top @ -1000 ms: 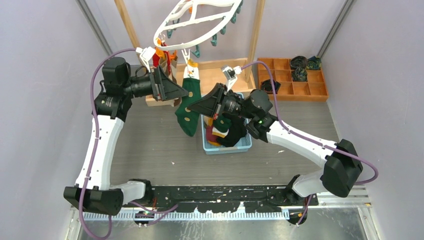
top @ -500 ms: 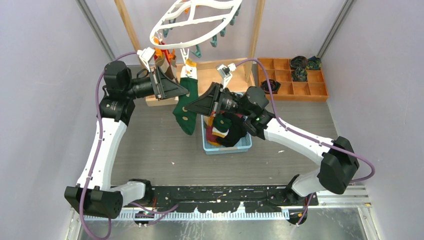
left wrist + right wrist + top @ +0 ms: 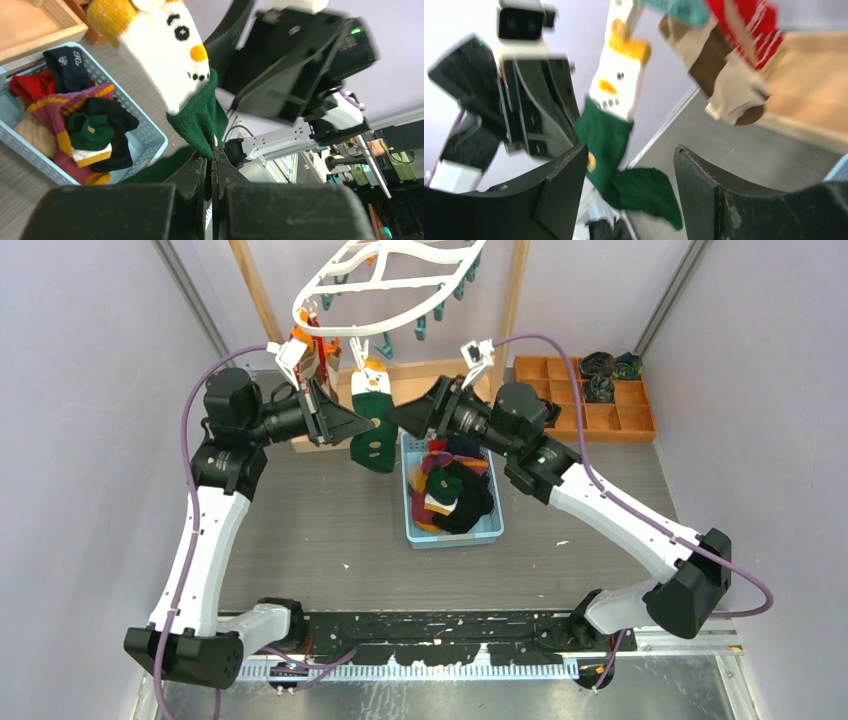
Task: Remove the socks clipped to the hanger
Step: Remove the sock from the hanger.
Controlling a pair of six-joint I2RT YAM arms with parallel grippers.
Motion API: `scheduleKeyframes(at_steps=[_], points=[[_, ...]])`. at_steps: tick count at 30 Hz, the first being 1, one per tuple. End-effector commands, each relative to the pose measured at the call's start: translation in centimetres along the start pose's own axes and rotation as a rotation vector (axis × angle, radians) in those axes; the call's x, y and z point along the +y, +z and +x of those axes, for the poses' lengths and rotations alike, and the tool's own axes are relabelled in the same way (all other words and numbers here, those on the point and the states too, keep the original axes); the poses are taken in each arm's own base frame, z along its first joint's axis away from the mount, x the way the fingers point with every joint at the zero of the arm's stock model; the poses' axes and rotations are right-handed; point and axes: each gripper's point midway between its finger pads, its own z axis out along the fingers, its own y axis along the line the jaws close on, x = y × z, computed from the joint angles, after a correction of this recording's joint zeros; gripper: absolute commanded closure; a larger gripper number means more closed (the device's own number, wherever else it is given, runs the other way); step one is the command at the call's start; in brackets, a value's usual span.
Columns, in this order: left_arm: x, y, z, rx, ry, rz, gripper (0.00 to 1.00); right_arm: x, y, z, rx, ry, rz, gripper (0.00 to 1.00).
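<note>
From above, the green-and-white snowman sock (image 3: 374,420) hangs clipped to the white oval plastic hanger (image 3: 340,334), so I judge the hanging-up is in hand. At the left wrist, the left gripper (image 3: 212,167) is pinched shut on the sock's green part, and letting go looks due next. At the right wrist, the right gripper (image 3: 629,165) gapes wide and holds nothing, with the sock just beyond its fingertips.

The sock (image 3: 167,60) is soft knit cloth, matt, white over dark green. The hanger (image 3: 345,335), top centre, is smooth, slightly glossy white plastic. The basket (image 3: 145,135) is perforated pale-blue plastic, the tray (image 3: 600,418) bare wood, the table (image 3: 300,530) matt grey wood-grain.
</note>
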Motion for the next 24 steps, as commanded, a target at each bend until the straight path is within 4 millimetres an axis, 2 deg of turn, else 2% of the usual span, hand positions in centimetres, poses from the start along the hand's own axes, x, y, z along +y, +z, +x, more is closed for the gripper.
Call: scheduleKeyframes(at_steps=[1, 5, 7, 11, 12, 13, 14, 15, 20, 24], points=[[0.2, -0.2, 1.2, 0.022, 0.067, -0.055, 1.0, 0.3, -0.6, -7.6, -0.209, -0.162, 0.195, 0.3], [0.8, 0.2, 1.9, 0.06, 0.105, -0.104, 1.0, 0.3, 1.2, -9.1, -0.203, -0.228, 0.258, 0.29], [0.8, 0.2, 2.1, 0.082, 0.125, -0.114, 1.0, 0.1, 2.9, -8.8, -0.169, -0.233, 0.253, 0.29], [0.6, 0.0, 2.1, 0.085, 0.159, -0.12, 1.0, 1.2, 4.8, -8.3, -0.116, -0.211, 0.186, 0.28], [0.5, -0.1, 2.0, 0.081, 0.17, -0.123, 1.0, 1.3, 5.0, -8.1, -0.11, -0.201, 0.174, 0.24], [0.5, -0.2, 2.0, 0.078, 0.18, -0.127, 1.0, 1.7, 5.2, -8.0, -0.114, -0.203, 0.158, 0.09], [0.6, -0.2, 1.9, 0.076, 0.187, -0.131, 1.0, 1.9, 5.4, -7.9, -0.116, -0.215, 0.154, 0.02], [0.7, -0.2, 1.9, 0.073, 0.191, -0.136, 1.0, 2.1, 5.5, -7.7, -0.116, -0.232, 0.157, 0.01], [1.4, 0.1, 1.8, 0.078, 0.174, -0.151, 1.0, 2.3, 6.6, -7.3, -0.107, -0.249, 0.169, 0.01], [1.6, 0.2, 1.7, 0.075, 0.17, -0.163, 1.0, 2.6, 7.7, -6.9, -0.108, -0.237, 0.155, 0.08]])
